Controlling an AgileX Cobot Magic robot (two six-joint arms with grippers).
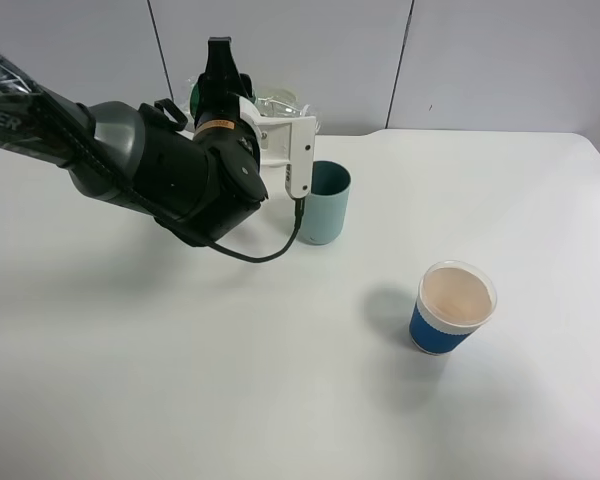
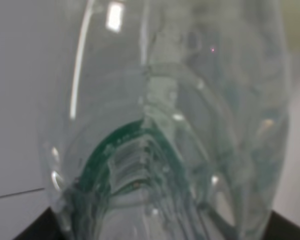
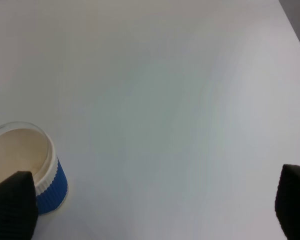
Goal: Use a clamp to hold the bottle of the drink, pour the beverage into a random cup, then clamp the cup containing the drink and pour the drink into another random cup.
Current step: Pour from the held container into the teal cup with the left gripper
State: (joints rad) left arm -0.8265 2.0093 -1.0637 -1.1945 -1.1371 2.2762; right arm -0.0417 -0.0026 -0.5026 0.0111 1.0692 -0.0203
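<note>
One bottle (image 2: pixel 165 125) sat pinched in the left gripper (image 1: pixel 220 75) near the teal tumbler (image 1: pixel 325 215), while the right gripper (image 3: pixel 152 202) hung spread wide.

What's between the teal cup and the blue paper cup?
Nothing: just bare white table between the teal cup and the blue paper cup, as the high camera shows.

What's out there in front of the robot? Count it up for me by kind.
Cups: 2, a teal cup and a blue paper cup
Bottles: 1, a clear bottle
Total: 3 in view
</note>
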